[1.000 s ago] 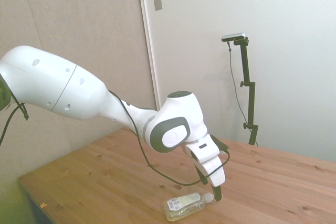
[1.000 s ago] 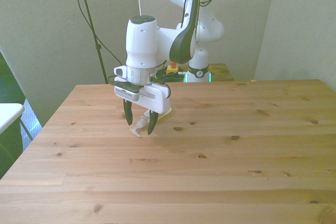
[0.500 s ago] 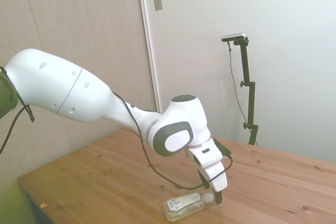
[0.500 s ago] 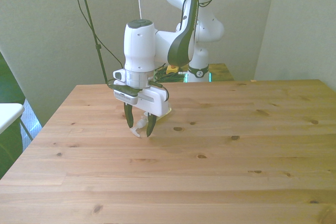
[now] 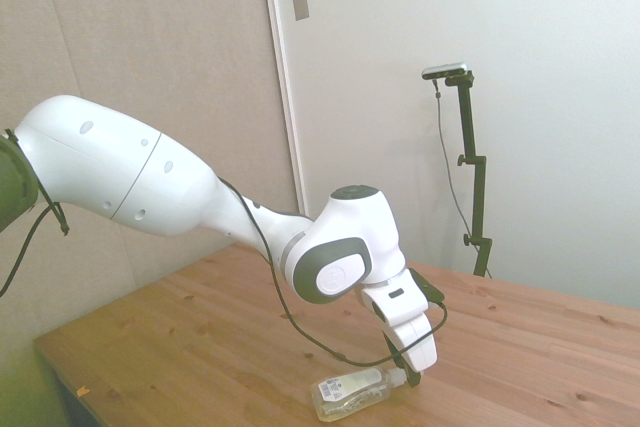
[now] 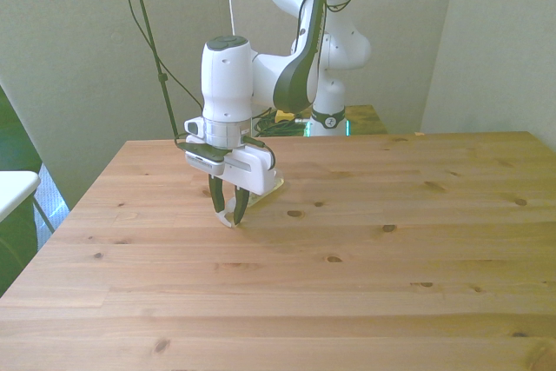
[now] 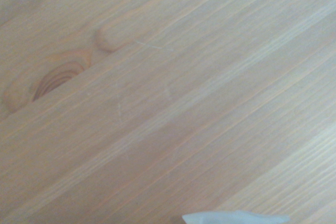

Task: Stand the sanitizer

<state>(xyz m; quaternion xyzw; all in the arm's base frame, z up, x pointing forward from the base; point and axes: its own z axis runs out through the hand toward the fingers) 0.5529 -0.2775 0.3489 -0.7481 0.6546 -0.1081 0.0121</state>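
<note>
one hand [image 5: 411,381] is recorded in the side view, low over the counter [image 5: 200,337] and set at the white pump end of the sanitizer [image 5: 352,393]. the dark fingers [image 5: 412,379] are largely hidden behind the white hand body here, so their gap cannot be read from this view. the sanitizer lies on its side on the counter near the near edge, label uppermost, nozzle toward the hand. a black cable loops from the forearm down to the wrist. the arm comes in from the left, the wrist bent steeply downward.

front view: the hand [image 6: 228,213] points straight down with its fingers [image 6: 215,199] drawn in to a narrow gap, closing around the white nozzle of the sanitizer [image 6: 228,217]. that nozzle tip shows; the bottle body is partly hidden behind the hand. the spot is toward the front view's left of the counter [image 6: 365,284], with part of the pale bottle body showing behind the hand.

wrist view: blurred wood grain and a knot of the counter [image 7: 157,103], with a pale sliver at one edge that cannot be identified.
</note>
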